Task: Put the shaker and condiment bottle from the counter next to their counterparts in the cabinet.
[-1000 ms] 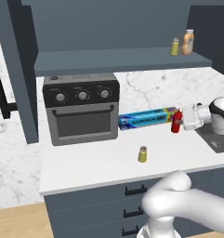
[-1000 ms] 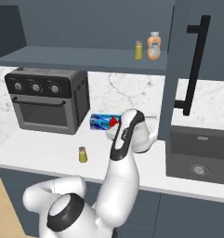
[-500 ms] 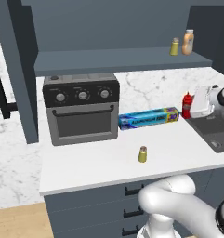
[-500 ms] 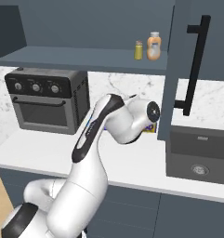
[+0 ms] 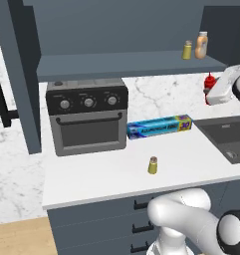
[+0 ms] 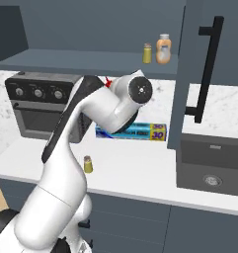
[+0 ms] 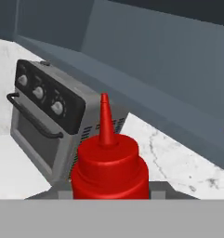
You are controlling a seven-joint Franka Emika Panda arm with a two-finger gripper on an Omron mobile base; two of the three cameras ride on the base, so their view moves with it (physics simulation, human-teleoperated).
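The hand (image 5: 213, 94) is raised above the table (image 5: 111, 169), level with the underside of the cabinet (image 5: 131, 64) shelf, and it carries the condiment bottle (image 5: 209, 82) upright in front of it. In the hand view the red bottle (image 7: 108, 169) sits right against the hand, its nozzle pointing up and its shoulders wide across the lower middle; the fingertips are hidden behind it, so the closure is judged from the bottle hanging clear of the table with the hand around its body. In the right base view only a sliver of the red nozzle (image 6: 108, 82) shows behind the arm's big wrist joint.

Beyond the bottle and to the hand's left stands the toaster oven (image 7: 48, 125), with its knobs and door handle facing away toward the room. Well below the hand lies the blue foil box (image 5: 160, 127), just beside the oven's right side. Farther down and nearer the table's front edge stands the shaker (image 5: 153, 165), alone and upright, well apart from the hand.

Above the hand and slightly to its left, on the cabinet shelf, stand the counterparts: the twin shaker (image 5: 187, 50) and the tan-orange bottle (image 5: 201, 45), just beside each other. Under the hand, to its right, is the dark sink (image 5: 226, 139) set into the table.
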